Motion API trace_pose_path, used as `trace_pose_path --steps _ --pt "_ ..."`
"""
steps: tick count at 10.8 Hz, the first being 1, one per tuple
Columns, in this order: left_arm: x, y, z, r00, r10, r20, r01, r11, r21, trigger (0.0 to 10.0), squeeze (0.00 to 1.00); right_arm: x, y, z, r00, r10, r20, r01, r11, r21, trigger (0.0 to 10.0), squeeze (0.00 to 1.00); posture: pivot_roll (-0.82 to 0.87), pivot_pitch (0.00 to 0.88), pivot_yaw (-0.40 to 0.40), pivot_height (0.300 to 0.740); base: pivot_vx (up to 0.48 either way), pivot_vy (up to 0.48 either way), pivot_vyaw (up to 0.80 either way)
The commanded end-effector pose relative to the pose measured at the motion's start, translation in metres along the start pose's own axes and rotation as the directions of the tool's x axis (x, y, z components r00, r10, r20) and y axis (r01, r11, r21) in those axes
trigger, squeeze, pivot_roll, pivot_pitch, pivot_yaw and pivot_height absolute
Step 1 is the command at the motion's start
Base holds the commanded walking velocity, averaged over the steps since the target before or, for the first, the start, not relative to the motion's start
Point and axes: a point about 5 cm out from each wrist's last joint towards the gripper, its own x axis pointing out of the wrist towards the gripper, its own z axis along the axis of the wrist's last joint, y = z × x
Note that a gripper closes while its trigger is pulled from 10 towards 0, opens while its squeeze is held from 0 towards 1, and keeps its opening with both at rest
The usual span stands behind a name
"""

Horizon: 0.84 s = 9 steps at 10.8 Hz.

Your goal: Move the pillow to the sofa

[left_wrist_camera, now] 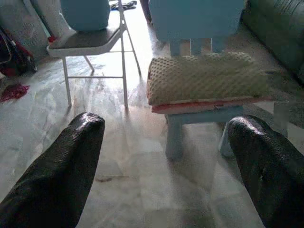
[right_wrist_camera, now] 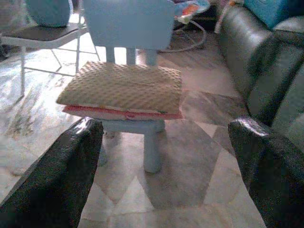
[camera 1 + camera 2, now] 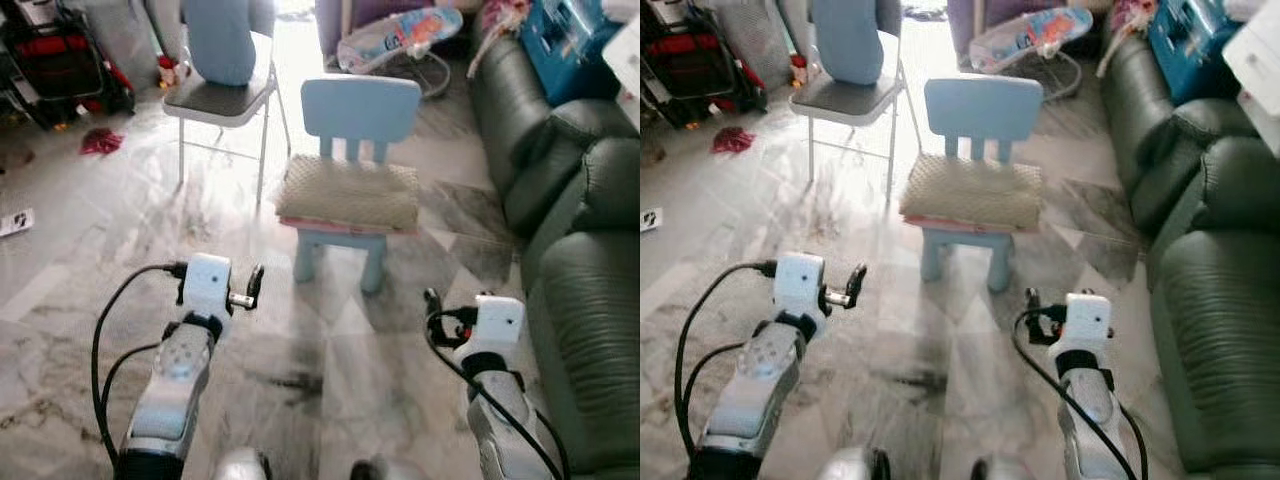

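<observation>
Marble floor carries a small blue chair [image 3: 360,110] bearing the beige dimpled pillow [image 3: 348,193]; both grippers' fingers [image 1: 57,175] spread apart.

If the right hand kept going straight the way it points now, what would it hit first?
Probably the beige textured pillow lying on the small light-blue plastic chair: it sits left of centre ahead of the right hand's open fingers, with bare marble floor between. Depth is unclear.

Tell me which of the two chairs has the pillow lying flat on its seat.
The small light-blue plastic chair, the nearer one, carries the beige pillow flat on its seat. The metal folding chair behind holds a blue cushion standing upright.
</observation>
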Motion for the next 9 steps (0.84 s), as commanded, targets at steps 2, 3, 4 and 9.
trace_pose_path --steps 2,3,4,9 --pt "0.003 -0.002 0.004 0.999 -0.02 0.029 0.019 0.999 0.041 10.0 0.0 0.007 0.001 -0.005 1.0 0.012 -0.015 -0.012 1.0 -0.004 10.0 0.0 -0.06 0.04 0.025 0.74 0.308 0.0 0.0" --pt "0.009 -0.006 0.012 0.998 -0.04 0.057 0.04 0.999 0.007 10.0 0.0 0.008 0.0 -0.005 1.0 0.008 -0.022 -0.008 1.0 0.011 10.0 0.0 -0.06 0.042 0.025 0.74 0.326 0.0 0.0" --pt "0.012 -0.008 0.014 0.997 -0.049 0.061 0.049 0.999 0.012 10.0 0.0 0.007 0.0 -0.004 1.0 0.011 -0.02 -0.011 1.0 0.003 10.0 0.0 -0.07 0.052 0.022 0.74 0.48 0.0 0.0" --pt "0.003 -0.007 0.003 0.999 -0.029 0.032 0.03 1.0 -0.007 10.0 0.0 0.013 0.007 0.008 0.999 0.029 0.013 -0.03 0.999 0.026 10.0 0.0 -0.05 0.069 0.005 0.74 0.48 0.0 0.0"
